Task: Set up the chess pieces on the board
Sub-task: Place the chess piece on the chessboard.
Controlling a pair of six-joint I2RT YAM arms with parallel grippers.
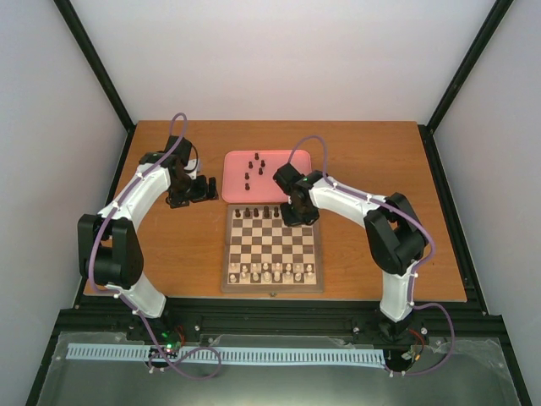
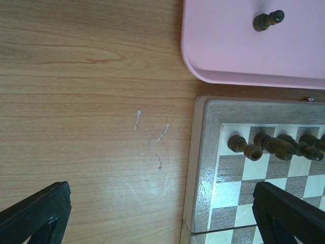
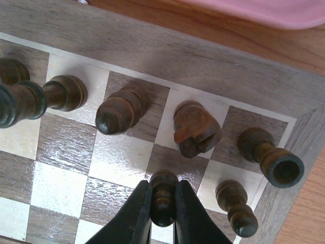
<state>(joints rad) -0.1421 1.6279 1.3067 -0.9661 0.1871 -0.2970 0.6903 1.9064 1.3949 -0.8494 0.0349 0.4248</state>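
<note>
The board lies mid-table. Several dark chess pieces stand on its far row, and several more stand on the pink tray behind it. My right gripper is over the board's far right corner. In the right wrist view the right gripper is shut on a dark pawn standing on a second-row dark square, beside another pawn. A rook, knight and bishop stand behind it. My left gripper is open and empty over bare table left of the board.
Pale cream pieces fill the board's near rows. In the left wrist view the pink tray holds a dark pawn, and dark pieces line the board's far row. Wooden table surrounds the board.
</note>
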